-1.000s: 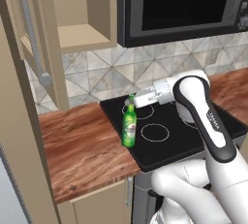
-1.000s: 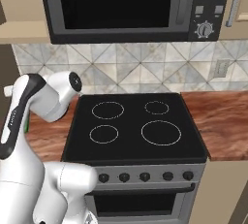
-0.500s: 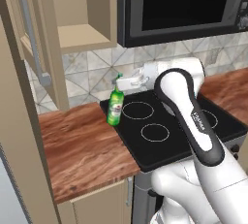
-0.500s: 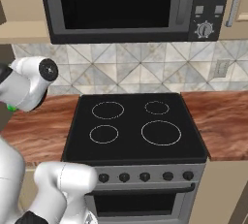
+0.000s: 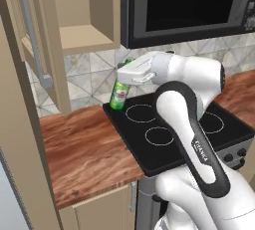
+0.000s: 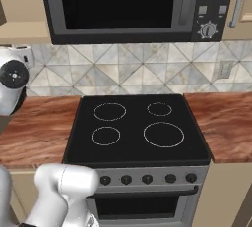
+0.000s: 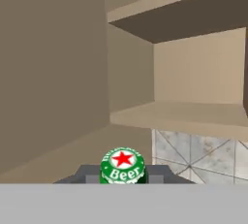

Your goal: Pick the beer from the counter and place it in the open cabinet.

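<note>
My gripper (image 5: 125, 74) is shut on the neck of the beer (image 5: 119, 91), a green bottle with a red-and-white label. The bottle hangs tilted in the air above the seam between the counter (image 5: 84, 149) and the stovetop's back left corner. It sits below and right of the open cabinet (image 5: 82, 37), whose lower shelf is bare. In the hand view the beer's green cap (image 7: 122, 166) with a red star shows between my fingers (image 7: 87, 173). Beyond it lies the open cabinet's shelf (image 7: 184, 116). The arm's elbow (image 6: 12, 81) shows at the left of the right base view.
A black microwave (image 5: 189, 5) hangs above the black stovetop (image 5: 169, 129), right of the cabinet. The cabinet door (image 5: 32, 40) with a grey handle stands open at the left. A tiled backsplash (image 6: 147, 73) runs behind the counter.
The arm has lifted the beer off the counter and carried it up and back toward the cabinet. The bottle now tilts, and the elbow has swung left.
</note>
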